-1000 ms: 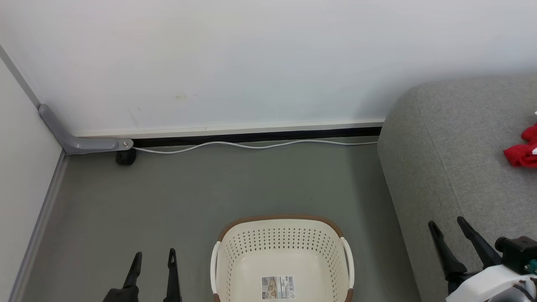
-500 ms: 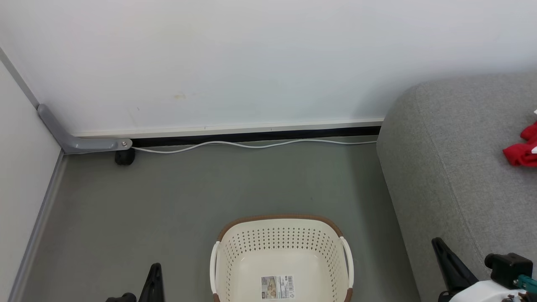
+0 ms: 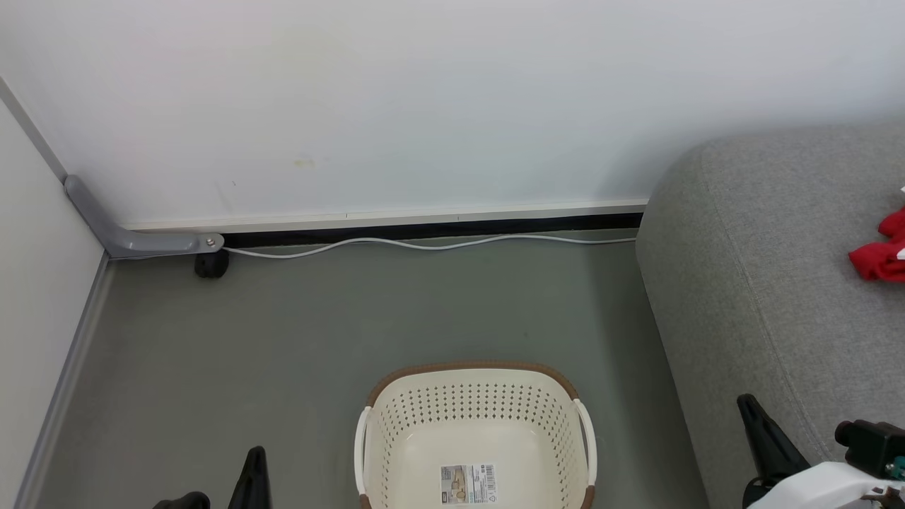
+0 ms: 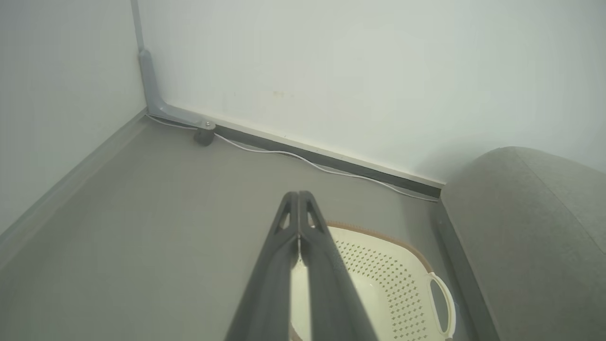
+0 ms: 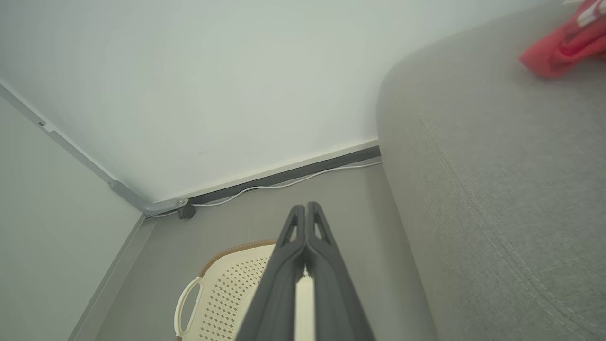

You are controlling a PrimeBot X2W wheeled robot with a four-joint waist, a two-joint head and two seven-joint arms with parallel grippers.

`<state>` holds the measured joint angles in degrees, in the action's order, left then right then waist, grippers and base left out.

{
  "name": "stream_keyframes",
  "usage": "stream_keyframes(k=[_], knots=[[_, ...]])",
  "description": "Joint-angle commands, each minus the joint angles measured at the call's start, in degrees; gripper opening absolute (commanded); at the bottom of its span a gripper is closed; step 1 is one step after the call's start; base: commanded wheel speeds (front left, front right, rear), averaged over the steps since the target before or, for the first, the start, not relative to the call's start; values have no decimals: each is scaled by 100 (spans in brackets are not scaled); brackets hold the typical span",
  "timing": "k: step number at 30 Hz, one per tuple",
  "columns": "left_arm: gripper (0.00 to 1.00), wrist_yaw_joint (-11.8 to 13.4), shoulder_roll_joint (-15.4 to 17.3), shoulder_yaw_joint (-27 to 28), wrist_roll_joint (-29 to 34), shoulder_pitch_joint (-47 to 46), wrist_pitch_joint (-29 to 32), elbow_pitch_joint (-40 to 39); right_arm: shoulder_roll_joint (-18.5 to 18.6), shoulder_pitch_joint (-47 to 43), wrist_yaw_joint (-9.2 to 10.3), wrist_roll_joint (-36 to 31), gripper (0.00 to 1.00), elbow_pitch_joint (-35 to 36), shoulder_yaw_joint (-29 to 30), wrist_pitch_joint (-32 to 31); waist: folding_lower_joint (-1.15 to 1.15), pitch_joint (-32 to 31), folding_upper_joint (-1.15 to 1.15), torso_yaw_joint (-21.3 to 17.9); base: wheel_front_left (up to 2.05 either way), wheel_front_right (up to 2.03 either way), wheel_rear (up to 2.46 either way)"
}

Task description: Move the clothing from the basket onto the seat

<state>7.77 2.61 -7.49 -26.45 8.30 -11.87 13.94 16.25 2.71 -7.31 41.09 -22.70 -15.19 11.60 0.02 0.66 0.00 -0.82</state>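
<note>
Left gripper (image 4: 299,208), fingers pressed tip to tip on nothing, hangs low at 7 o'clock in the head view. The right gripper (image 5: 306,210), likewise clenched and empty, sits at 4 o'clock against the front of the seat (image 3: 763,283). Both are drawn in close to the body, a parked posture that suggests the arms have no load left to carry.

Between them, at 6 o'clock, the cream laundry basket (image 3: 472,369) stands on the grey floor (image 3: 283,339) with its perforated bowl bare except for a printed label (image 3: 468,483) on the bottom.

The clothing (image 3: 880,254), a crumpled red heap with a flash of white, lies on the grey sofa cushion at 3 o'clock, well apart from the basket and cut off by the picture's edge. Whether the heap is one garment or both cannot be told from here. With the basket empty and red cloth on the cushion, the transfer looks complete or nearly so.

Beyond, at 12 o'clock, a white cable (image 3: 424,245) trails along the foot of the wall (image 3: 424,106).
</note>
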Motion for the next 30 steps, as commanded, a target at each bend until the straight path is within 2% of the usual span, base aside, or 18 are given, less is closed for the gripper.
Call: stream_keyframes(k=[1,30], knots=[[0,-68,57,80,-162,-257,8,-120,65,178,-3,130,0,167,84,-24,-1,-1,0,2,0,0,0],[0,-476,116,354,-2025,-585,442,-85,-306,224,-7,1537,0,363,640,-500,-1,-14,0,24,0,0,0]])
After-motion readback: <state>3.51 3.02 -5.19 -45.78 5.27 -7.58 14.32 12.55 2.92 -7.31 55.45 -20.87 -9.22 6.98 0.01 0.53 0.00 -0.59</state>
